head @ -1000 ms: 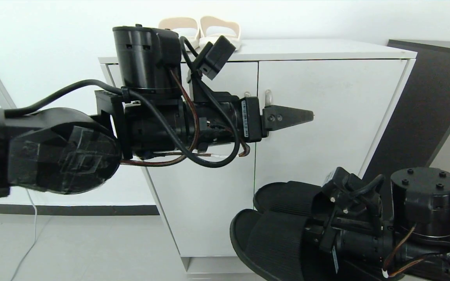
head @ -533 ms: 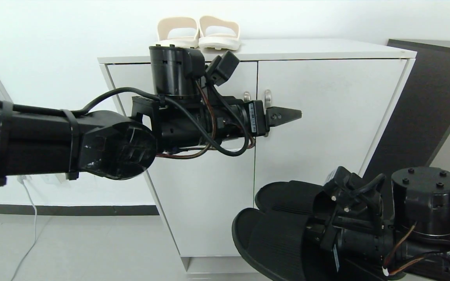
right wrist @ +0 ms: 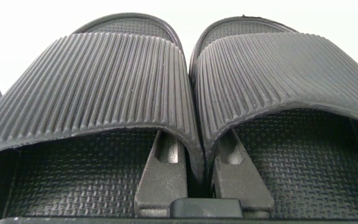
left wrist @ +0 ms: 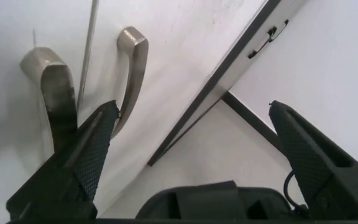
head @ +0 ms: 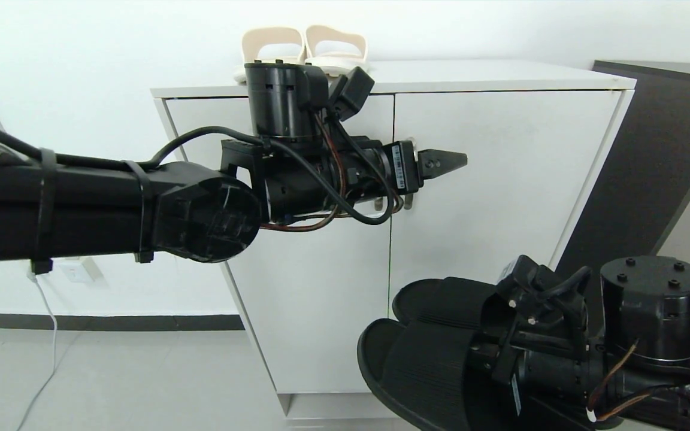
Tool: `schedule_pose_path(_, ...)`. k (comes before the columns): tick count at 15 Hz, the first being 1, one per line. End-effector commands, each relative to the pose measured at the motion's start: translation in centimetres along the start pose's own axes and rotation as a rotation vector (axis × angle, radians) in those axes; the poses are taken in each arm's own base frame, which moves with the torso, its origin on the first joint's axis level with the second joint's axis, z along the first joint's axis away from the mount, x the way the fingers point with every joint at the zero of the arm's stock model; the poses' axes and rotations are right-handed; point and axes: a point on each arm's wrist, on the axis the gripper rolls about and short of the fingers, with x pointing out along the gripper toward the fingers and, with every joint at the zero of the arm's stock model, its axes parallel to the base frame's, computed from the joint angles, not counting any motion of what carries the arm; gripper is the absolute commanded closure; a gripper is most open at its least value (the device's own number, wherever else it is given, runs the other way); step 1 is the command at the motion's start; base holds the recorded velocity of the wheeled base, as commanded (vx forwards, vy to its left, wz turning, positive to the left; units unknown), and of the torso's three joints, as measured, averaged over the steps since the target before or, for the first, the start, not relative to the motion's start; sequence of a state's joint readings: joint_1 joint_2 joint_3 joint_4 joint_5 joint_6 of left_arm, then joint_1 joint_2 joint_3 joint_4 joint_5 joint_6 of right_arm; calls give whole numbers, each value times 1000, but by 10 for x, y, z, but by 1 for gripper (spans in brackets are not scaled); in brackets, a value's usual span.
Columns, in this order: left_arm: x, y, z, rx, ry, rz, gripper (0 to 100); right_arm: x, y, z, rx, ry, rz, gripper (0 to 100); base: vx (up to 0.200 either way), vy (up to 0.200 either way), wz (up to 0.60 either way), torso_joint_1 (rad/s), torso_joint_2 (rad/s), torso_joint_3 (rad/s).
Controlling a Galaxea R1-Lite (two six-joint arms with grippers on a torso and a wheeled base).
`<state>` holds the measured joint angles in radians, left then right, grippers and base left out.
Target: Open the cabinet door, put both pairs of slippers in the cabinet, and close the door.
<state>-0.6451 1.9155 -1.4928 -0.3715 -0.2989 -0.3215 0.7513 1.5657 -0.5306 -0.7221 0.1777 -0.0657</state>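
My left end effector [head: 441,163] hangs in front of the cabinet [head: 501,239], level with the upper part of the doors where they meet. Its fingers are spread wide apart with nothing between them. In the left wrist view one fingertip [left wrist: 98,143] sits just beside the two metal handles [left wrist: 132,68]; I cannot tell whether it touches. Both doors [head: 321,287] are shut.

I judge the door to be a light, stiff panel that should swing easily. The handles look smooth and polished, so a shallow pinch could slide off. I would close squarely across the bow of one handle, fingers well round it, and pull along the hinge arc.

On the cabinet's top, above my left wrist, the cream slippers [head: 333,42] stand side by side. They look like moulded foam, light and slightly springy. Pinching their two inner walls together should lift the pair at once.

Lower right, my right end effector [right wrist: 197,180] is clamped on the black slippers [head: 435,353], held out in front of the right door. One finger is inside each slipper under the ribbed strap, squeezing the adjoining side walls. They are soft and light, and the textured footbed helps grip. The toes may droop, so I would keep them level.
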Motion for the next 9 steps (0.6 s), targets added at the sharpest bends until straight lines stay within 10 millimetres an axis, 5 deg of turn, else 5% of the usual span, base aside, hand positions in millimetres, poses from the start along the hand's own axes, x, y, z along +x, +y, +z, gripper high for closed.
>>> schedule_pose_path(1, 5, 3, -4, -4, 9, 7, 0, -1, 0, 1, -1, -3, 0, 100, 0, 0, 0, 0, 0, 0)
schedule_pose_path(2, 5, 4, -4, -5, 11, 7, 0, -1, 0, 1, -1, -5, 0, 100, 0, 0, 0, 0, 0, 0)
schedule_pose_path(3, 5, 4, -5, -5, 13, 7, 100, -1, 0, 0, -1, -3, 0, 100, 0, 0, 0, 0, 0, 0)
schedule_pose_path(9, -4, 1, -10, -16, 35, 8, 100, -2, 1, 0, 0, -2, 8, 100, 0, 0, 0, 0, 0, 0)
